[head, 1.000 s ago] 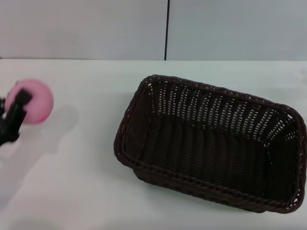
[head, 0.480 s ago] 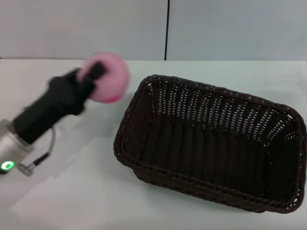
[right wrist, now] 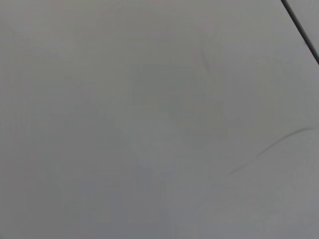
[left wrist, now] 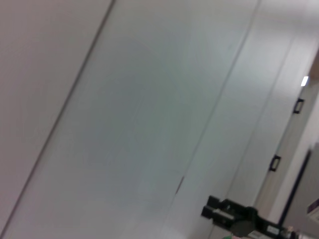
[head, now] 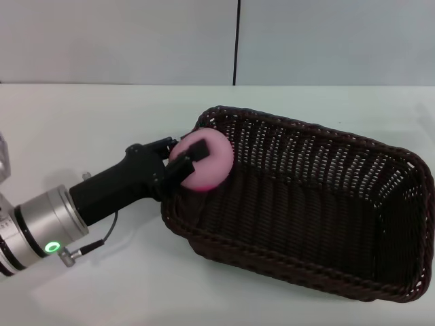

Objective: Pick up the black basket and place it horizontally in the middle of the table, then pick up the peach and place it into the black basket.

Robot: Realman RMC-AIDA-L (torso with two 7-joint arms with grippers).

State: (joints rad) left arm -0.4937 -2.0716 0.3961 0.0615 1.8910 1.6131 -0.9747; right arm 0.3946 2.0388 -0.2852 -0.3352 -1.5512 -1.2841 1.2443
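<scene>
- Left gripper (head: 192,161): enters from the lower left of the head view and reaches toward frame centre; its black fingers (head: 185,164) pinch the peach (head: 204,159), one finger lying across the front face of the fruit.
- Peach: pink and round; held just left of frame centre, above the basket (head: 299,207) at its left end; its lower part overlaps the left rim and inner wall; whether it touches the weave cannot be told.
- Basket: dark woven rectangle; occupies the centre and right of the head view; long axis runs across the frame, dropping slightly toward the lower right; sits upright, open side up, on the table (head: 102,122); interior holds nothing but the overhanging peach.
- Left arm: black wrist section passes beside the basket's left rim; silver segment with a lit green ring (head: 51,247) sits at the lower left of the frame.
- Table: white surface; fills the frame from the wall line downward.
- Left wrist view: shows pale wall panels and the right arm's black gripper at the lower right.
- Right gripper: appears at the lower right of the left wrist view; right wrist view shows a plain grey surface only.
</scene>
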